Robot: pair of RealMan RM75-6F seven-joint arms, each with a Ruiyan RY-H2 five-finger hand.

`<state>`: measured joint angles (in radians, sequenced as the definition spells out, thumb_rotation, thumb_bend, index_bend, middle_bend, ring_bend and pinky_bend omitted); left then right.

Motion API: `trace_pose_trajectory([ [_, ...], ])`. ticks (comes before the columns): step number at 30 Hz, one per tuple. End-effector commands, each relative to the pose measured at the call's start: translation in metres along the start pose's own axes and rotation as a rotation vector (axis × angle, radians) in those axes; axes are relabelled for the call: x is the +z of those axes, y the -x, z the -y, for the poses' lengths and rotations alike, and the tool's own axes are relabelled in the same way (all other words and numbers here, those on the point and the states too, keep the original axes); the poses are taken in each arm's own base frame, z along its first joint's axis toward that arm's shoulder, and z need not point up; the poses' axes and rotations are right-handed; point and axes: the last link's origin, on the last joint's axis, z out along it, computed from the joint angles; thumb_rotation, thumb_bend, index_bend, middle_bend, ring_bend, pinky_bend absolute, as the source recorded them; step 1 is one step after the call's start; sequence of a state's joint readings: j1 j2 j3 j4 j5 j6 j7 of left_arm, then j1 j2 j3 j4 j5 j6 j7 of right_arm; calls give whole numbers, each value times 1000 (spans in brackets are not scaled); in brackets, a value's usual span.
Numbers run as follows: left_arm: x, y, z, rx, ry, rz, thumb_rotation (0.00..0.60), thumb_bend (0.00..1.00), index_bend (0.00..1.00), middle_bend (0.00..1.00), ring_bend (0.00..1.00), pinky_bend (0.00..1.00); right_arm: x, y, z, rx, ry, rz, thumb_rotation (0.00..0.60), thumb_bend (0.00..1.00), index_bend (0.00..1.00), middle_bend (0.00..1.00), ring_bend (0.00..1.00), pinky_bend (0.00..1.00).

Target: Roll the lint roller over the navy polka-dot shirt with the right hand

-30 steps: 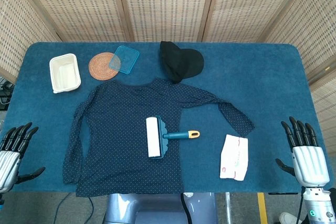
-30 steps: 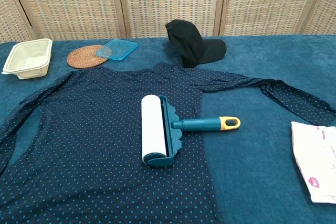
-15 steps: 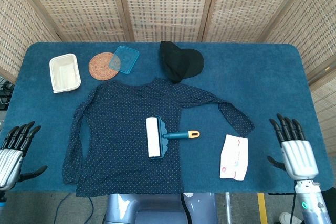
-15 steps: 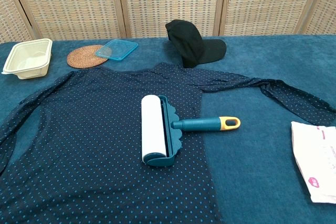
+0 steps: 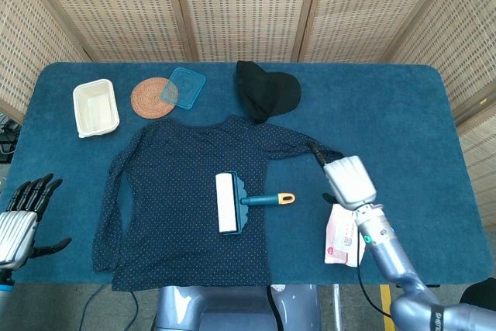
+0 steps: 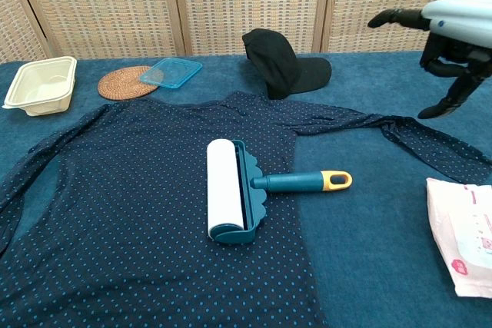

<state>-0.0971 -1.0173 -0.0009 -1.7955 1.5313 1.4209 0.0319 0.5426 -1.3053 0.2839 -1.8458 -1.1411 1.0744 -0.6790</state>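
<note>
The navy polka-dot shirt (image 5: 167, 191) lies spread flat at the table's middle, its sleeve trailing to the right. A lint roller (image 5: 231, 203) with a white roll and a teal, yellow-tipped handle rests on the shirt's right half (image 6: 115, 197); the handle of the roller (image 6: 234, 190) points right. My right hand (image 5: 349, 181) hovers in the air to the right of the handle, over the sleeve end, fingers spread and holding nothing. In the chest view the right hand (image 6: 453, 24) is high at the right. My left hand (image 5: 21, 218) stays open at the front left edge.
A black cap (image 5: 267, 91) sits behind the shirt's collar. At the back left are a cream container (image 5: 96, 108), a woven coaster (image 5: 149, 98) and a blue lid (image 5: 184, 87). A white packet (image 5: 337, 242) lies front right, partly under my right forearm.
My right hand has moved from the front right edge and swung left and forward, now over the sleeve end near the roller's handle. The left hand slid slightly lower. The roller has not moved.
</note>
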Motion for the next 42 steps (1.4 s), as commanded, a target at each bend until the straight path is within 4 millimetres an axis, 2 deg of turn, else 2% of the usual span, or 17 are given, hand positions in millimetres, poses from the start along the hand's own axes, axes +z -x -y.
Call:
trace_pose_trajectory([
  [1, 2, 0, 1, -3, -3, 4, 600, 0, 0, 0, 0, 0, 25, 13, 44, -12, -29, 110, 600, 0, 0, 1000, 1000, 1000],
  [4, 4, 0, 2, -7, -3, 9, 600, 0, 0, 0, 0, 0, 32, 27, 64, -19, -19, 186, 600, 0, 26, 1000, 1000, 1000],
  [8, 5, 0, 3, -11, -5, 14, 600, 0, 0, 0, 0, 0, 40, 41, 85, -3, 16, 254, 600, 2, 203, 1000, 1000, 1000],
  [10, 5, 0, 4, -12, -6, 14, 600, 0, 0, 0, 0, 0, 44, 48, 94, 7, 37, 283, 600, 41, 274, 1000, 1000, 1000],
  [12, 5, -1, 4, -14, -6, 14, 600, 0, 0, 0, 0, 0, 47, 55, 103, 4, 52, 295, 600, 145, 328, 1000, 1000, 1000],
  [15, 6, -2, 5, -16, -7, 12, 600, 0, 0, 0, 0, 0, 49, 62, 113, -2, 60, 299, 600, 254, 340, 1000, 1000, 1000],
  [20, 6, -3, 6, -22, -10, 9, 600, 0, 0, 0, 0, 0, 56, 76, 129, -32, 66, 302, 600, 347, 361, 1000, 1000, 1000],
  [27, 8, -3, 8, -25, -16, 9, 600, 0, 0, 0, 0, 0, 62, 88, 142, -44, 78, 304, 600, 379, 413, 1000, 1000, 1000],
  [42, 12, -3, 9, -25, -22, 10, 600, 0, 0, 0, 0, 0, 70, 96, 163, -27, 61, 296, 600, 413, 420, 1000, 1000, 1000],
])
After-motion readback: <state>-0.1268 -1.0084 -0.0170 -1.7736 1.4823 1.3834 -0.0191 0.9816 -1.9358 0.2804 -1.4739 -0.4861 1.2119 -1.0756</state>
